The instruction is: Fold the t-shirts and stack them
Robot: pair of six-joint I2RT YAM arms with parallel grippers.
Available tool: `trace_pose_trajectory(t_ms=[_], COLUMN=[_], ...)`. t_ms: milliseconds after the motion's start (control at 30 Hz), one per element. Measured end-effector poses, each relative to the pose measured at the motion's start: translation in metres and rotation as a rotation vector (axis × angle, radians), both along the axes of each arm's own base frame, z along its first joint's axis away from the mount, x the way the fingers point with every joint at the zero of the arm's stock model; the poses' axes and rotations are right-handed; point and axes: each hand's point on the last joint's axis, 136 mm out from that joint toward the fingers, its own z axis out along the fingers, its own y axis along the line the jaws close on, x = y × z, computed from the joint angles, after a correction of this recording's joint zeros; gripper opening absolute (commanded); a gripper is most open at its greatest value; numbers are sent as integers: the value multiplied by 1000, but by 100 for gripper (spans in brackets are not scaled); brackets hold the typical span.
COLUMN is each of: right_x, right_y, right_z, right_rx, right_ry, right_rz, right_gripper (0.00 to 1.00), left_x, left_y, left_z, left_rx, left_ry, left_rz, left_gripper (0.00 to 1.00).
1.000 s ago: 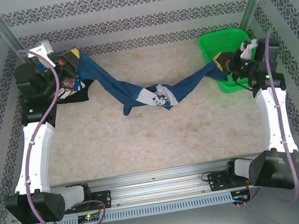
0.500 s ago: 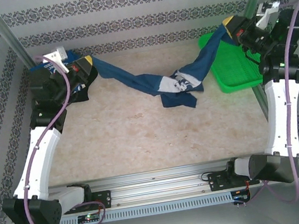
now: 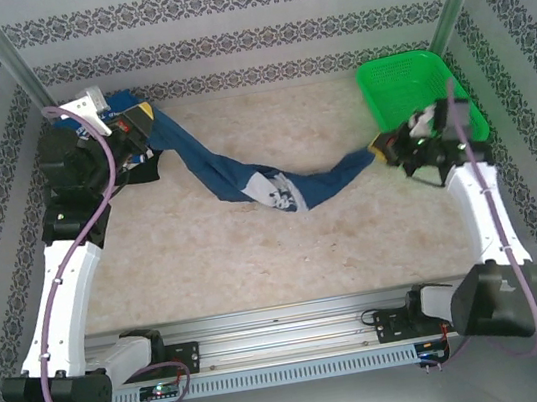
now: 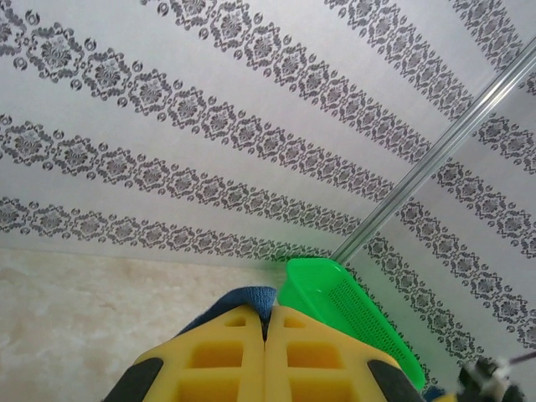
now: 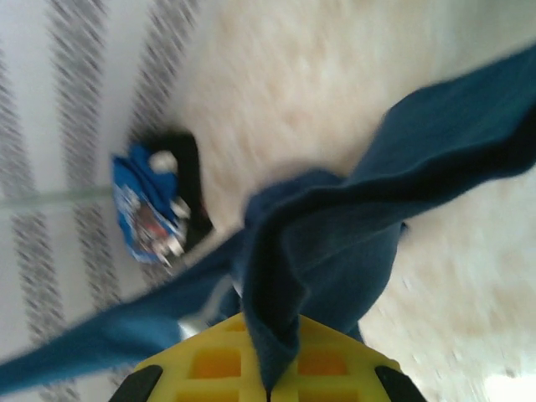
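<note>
Spanning open table (image 3: 256,253), navy tee (image 3: 218,168), edges clamped in L claw (image 3: 145,116) & R claw (image 3: 379,149)

The top external camera looked down from above and behind the arm bases over the whole table (image 3: 256,253). The left wrist camera sat just behind the left gripper (image 4: 265,331), facing across to the green basket (image 4: 335,293) and patterned wall (image 4: 209,126). The right wrist camera looked closely past the right gripper (image 5: 268,381) along the navy t-shirt (image 5: 335,243) toward the piled t-shirts (image 5: 146,205); the overhead view shared these.
</note>
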Motion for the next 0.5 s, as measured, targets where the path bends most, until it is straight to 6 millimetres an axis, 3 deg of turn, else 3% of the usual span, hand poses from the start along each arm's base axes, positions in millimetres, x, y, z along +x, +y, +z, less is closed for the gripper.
trace_pose_trajectory(t_ms=[67,133,233,333,500], right_x=[-32,-68,-106,-103,-52], right_y=[43,83,108,111,122], right_z=[-32,-64,-97,-98,-49], right_rx=[6,6,-1,-16,-48], right_ry=[85,181,313,327,164], right_rz=[135,272,374,395,446], right_gripper=[1,14,35,54,58], left_x=[0,0,2,4,6], left_y=[0,0,1,1,4], left_z=[5,5,-2,-20,-56], left_rx=[-1,0,1,5,11], left_ry=[-11,-12,1,41,120], left_rz=[0,1,5,5,5], left_gripper=[0,0,0,0,0])
